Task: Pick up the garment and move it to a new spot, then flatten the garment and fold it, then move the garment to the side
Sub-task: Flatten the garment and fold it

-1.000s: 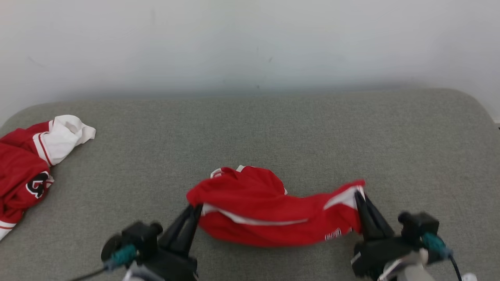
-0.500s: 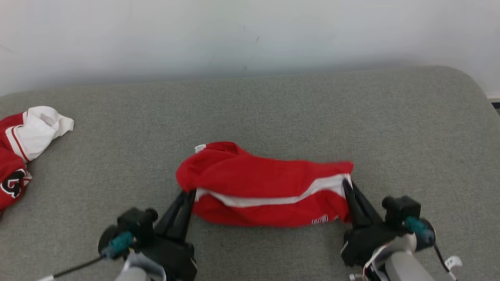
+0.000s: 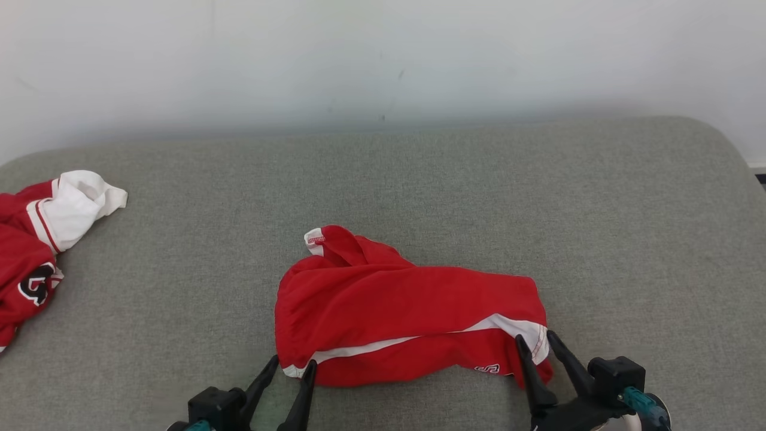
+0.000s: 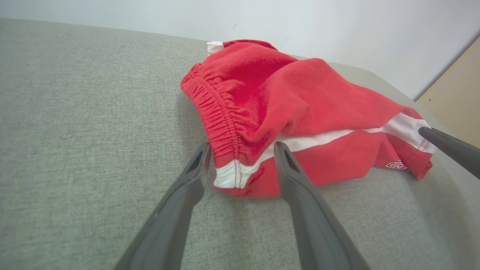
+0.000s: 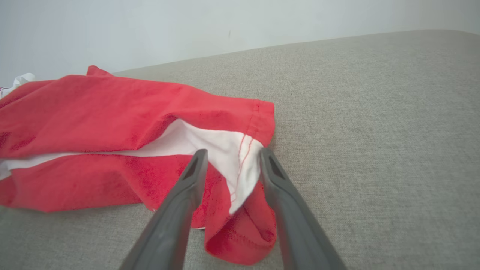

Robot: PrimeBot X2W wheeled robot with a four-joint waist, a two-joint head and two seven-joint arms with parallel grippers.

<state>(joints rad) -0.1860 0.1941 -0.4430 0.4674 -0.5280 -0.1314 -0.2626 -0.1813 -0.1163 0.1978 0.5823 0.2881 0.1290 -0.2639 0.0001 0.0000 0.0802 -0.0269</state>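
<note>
The garment, red shorts with a white side stripe, lies rumpled on the grey cushion near its front edge. My left gripper stands open at the garment's left end. In the left wrist view the gathered waistband corner lies loose between that gripper's spread fingers. My right gripper stands open at the right end. In the right wrist view the white hem corner sits between its parted fingers without being pinched. A finger of the right gripper shows in the left wrist view.
A second red and white garment with a black emblem lies bunched at the cushion's far left. A pale wall runs behind the cushion. A light wooden panel stands beyond the cushion's right end.
Both grippers have opened and let go of the garment's ends. The garment has settled onto the cushion, and the grippers sit lower in the picture. The camera has shifted a little.
</note>
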